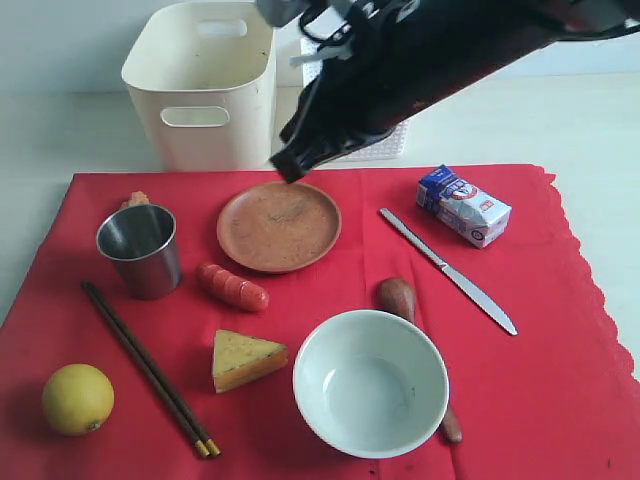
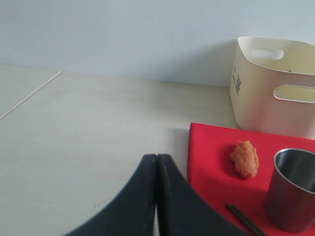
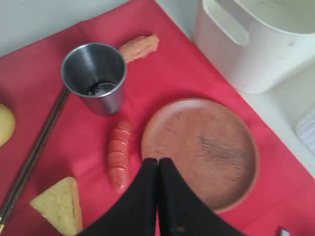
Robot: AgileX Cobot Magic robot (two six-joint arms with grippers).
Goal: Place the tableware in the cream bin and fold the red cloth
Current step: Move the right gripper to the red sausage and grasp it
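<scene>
Found red cloth spread flat and unfolded on pale table, scalloped edge at exterior view's right. Counted all tableware on it, none in cream bin, which stands upright just past cloth's far edge, left of centre. Logged round brown clay plate near far middle; steel cup upright to its left; dark chopsticks with yellow tips lying diagonal in front of cup; pale green-white bowl upright near front centre; brown wooden spoon along bowl's right side, handle partly hidden by it; steel table knife diagonal, right of plate. Noted food among these: sausage just in front of plate, cheese wedge left of bowl, lemon front left, milk carton far right, orange fried piece behind cup. Spotted white lattice basket beside bin, mostly hidden by dark arm. Saw right gripper with fingers pressed together, nothing between, tip high above plate's far rim, not touching it. Saw left gripper likewise closed and empty, over bare table just off cloth's corner.
</scene>
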